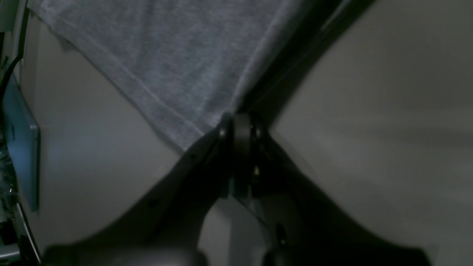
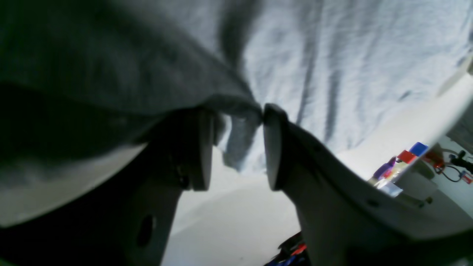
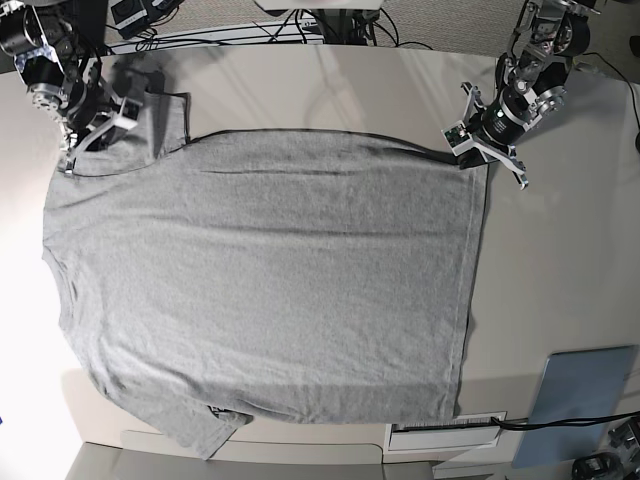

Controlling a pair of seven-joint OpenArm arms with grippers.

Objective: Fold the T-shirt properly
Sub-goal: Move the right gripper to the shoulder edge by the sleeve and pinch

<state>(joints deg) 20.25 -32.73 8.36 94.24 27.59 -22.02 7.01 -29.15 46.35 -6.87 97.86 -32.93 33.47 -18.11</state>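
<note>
The heather-grey T-shirt lies spread flat on the table, plain side up, with its hem toward the right in the base view. My left gripper is at the far right hem corner and is shut on that corner, as the left wrist view shows against the shirt. My right gripper is at the far left sleeve. In the right wrist view its jaws stand apart, and a fold of the shirt drapes over the tips and hangs between them.
A grey-blue flat pad lies at the near right table corner and also shows in the left wrist view. A white strip sits at the front edge. Cables run along the back. Small coloured objects lie off the table.
</note>
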